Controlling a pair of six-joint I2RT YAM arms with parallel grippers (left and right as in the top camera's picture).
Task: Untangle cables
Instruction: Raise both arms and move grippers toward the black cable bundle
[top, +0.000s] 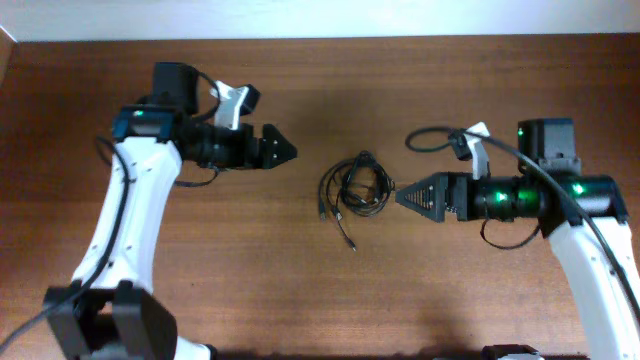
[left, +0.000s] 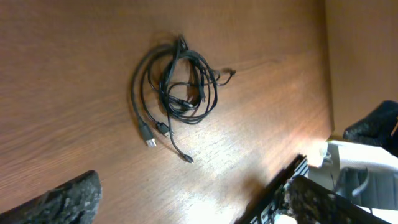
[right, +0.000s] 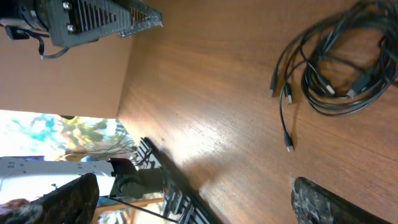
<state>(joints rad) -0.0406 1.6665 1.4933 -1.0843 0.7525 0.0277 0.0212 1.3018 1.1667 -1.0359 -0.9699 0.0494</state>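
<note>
Plainly, the cables (top: 355, 190) lie as one loose coil at the middle of the wooden tabletop (top: 300, 290), flat on the wood and touched by neither arm. From above, the coil sits between the two sets of jaws. The right jaws point at it from just beside its right rim, and the left jaws point toward it from a little farther off and nearer the far edge. Three thin ends trail out of the coil toward the near side, each with a small plug, and the longest reaches clear of the loops.

The left arm (top: 140, 200) comes up from the near left corner and bends inward. The right arm (top: 590, 250) does the same from the near right. Bare wood surrounds the coil on every side. There is a broad strip between it and the far edge, where the tabletop meets a pale wall, and a wider stretch toward the near side between the two arm bases.

In the left wrist view the cables (left: 177, 87) lie ahead of the left jaws, whose two dark pads sit at the lower corners, spread wide with nothing between them. In the right wrist view the cables (right: 342, 68) fill the upper right. The right jaws likewise stand fully apart and hold nothing.
</note>
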